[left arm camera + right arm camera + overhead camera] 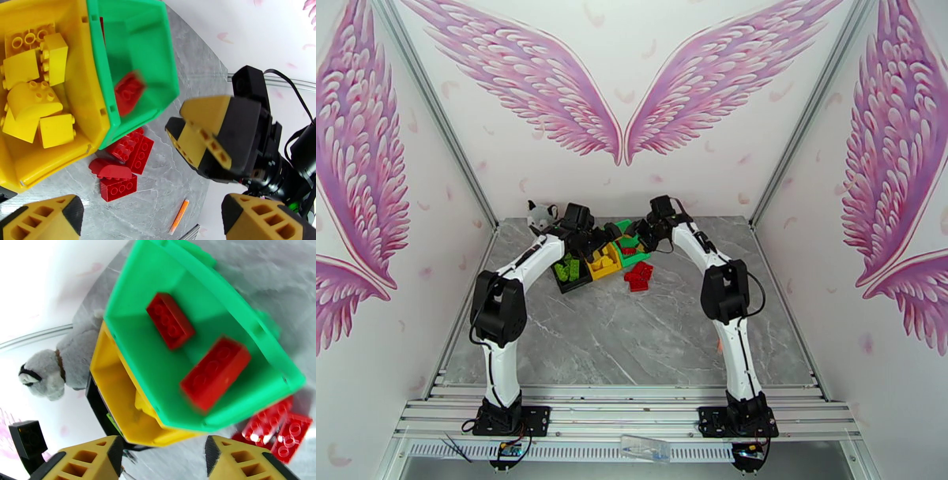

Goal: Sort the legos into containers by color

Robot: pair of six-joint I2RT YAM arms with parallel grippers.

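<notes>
My left gripper (152,215) is gaping wide and empty above loose red plastic bricks (124,165) on the grey marble table (181,158). My right gripper (164,455) is hanging spread over the green plastic bin (245,330), where two red studded bricks (215,372) are lying, beside the yellow plastic bin (79,106) that is holding yellow bricks (35,102).

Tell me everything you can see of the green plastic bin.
The green open-topped rectangular plastic bin is glossy, its walls flaring up to a thick rim with small holes. It stands open side up on the grey marbled table, one long side joined to the yellow plastic bin. Inside lie a flat red studded brick and a second red brick, blurred. More loose red bricks lie on the table just outside its wall.
</notes>
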